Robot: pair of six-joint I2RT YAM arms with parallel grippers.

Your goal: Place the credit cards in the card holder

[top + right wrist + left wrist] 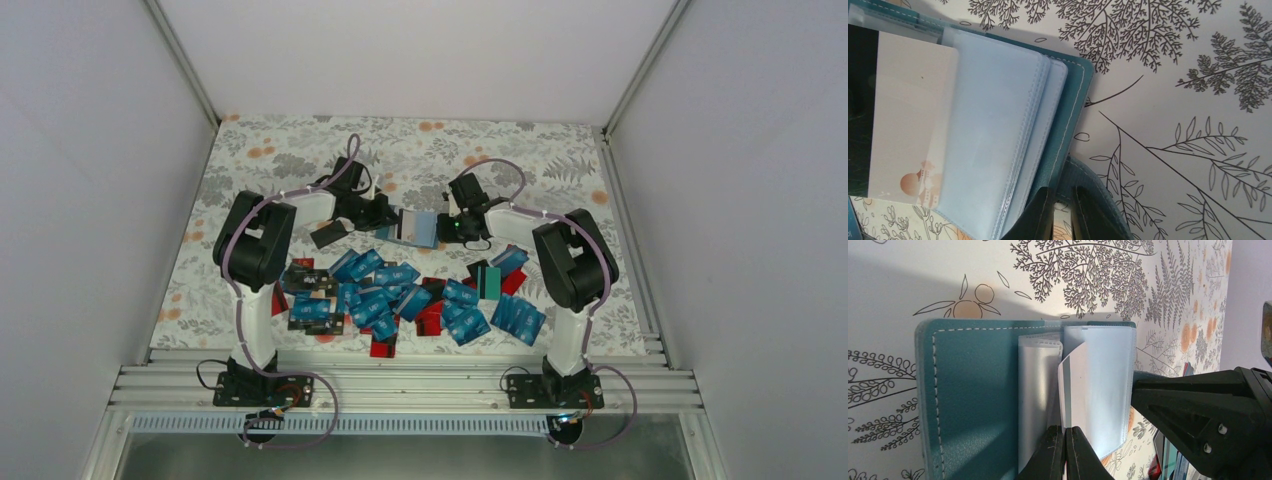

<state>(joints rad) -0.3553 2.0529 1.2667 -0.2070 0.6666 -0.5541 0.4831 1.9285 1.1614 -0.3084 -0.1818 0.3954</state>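
The teal card holder [415, 228] [978, 400] [1075, 100] lies open on the floral cloth between both grippers, its pale clear sleeves fanned up. My left gripper [385, 215] [1064, 432] is shut on the edge of a white-backed credit card [1073, 385] [913, 115] that stands among the sleeves. My right gripper [448, 225] [1068, 192] is at the holder's right edge, its fingers nearly together around the teal closing tab [1093, 175]. Many more credit cards [400, 295], mostly blue with some red and black, lie heaped in front.
A single black card [328, 233] lies apart beside the left arm. White walls enclose the table on three sides. A ribbed metal rail [400, 385] runs along the near edge by the arm bases.
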